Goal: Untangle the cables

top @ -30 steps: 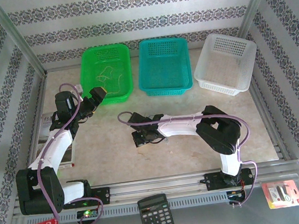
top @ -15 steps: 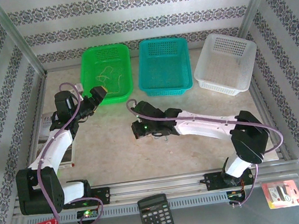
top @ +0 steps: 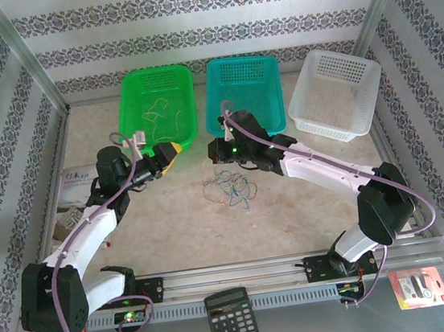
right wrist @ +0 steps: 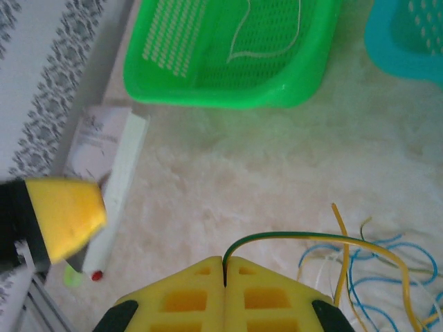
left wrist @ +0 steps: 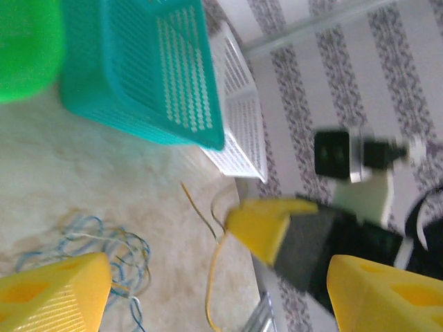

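A: Okay, pinched in the right gripper [right wrist: 226, 261]: one yellow strand [right wrist: 311, 234], hair-light, limp, likely slippery; best taken near a free end.
B: Clamped tight on it, then. Left gripper [top: 168, 152]?
A: Spread wide, empty, off the green basket near-right corner. Rest of the cables [top: 229, 188] heaped just in front of the teal basket.

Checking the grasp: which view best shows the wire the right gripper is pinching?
Right wrist: the right gripper is shut on the yellow-green wire, which arches off to the right, sharp. Left wrist shows it dangling, blurred. Top external: too fine to tell from the tangle.
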You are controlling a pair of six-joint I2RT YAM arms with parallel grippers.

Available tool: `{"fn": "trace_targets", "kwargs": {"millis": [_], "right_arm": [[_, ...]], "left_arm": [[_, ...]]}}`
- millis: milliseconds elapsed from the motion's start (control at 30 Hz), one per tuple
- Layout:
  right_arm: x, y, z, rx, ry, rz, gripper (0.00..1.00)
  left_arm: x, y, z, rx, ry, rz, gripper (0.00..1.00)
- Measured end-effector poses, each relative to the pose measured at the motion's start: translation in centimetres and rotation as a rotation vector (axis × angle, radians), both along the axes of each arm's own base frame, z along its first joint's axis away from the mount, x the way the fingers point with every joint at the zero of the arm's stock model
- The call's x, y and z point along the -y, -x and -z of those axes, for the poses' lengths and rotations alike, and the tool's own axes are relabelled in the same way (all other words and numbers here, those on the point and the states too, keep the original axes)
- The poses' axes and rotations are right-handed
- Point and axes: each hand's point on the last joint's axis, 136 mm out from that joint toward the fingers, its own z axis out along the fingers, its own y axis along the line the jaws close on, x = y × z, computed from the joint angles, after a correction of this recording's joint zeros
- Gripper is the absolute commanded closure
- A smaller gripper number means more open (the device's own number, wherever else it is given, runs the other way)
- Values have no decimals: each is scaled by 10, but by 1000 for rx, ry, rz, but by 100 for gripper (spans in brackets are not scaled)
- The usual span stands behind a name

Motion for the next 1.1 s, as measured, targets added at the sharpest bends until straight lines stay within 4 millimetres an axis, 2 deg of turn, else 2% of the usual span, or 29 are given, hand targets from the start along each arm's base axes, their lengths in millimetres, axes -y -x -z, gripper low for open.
{"fn": "trace_targets", "kwargs": {"millis": [100,200,333,467,733,800,900,1000,1067,1100], "right_arm": [[3,-9,-9,-1,-55,16,100],[1,-11,-15,-8,-94,11,100],[-2,-11,-20,-13,-126,1,100],[-5,-10,-23,-16,-149,-8,100],[-6,-10,-25,-14,-167,-15,100],[-5,-11,-24,-17,-170,-11,100],[-3,-12,-22,-27,-173,-2,100],[-1,-14,-24,-24,-180,2,100],[0,-16,-25,-22,-185,3,82],[0,-16,-25,-17,-186,0,77]], "left_arm": [[25,11,2,3,-4,69,24],[41,14,12,-22,-17,104,26],[49,6,22,-39,-30,102,32],[57,-1,19,-26,-30,105,40],[70,1,15,0,-25,133,65],[71,1,15,3,-25,135,75],[71,0,13,13,-25,129,100],[70,-2,12,17,-21,121,100],[70,-2,11,19,-20,120,100],[70,-2,10,21,-19,120,100]]}}
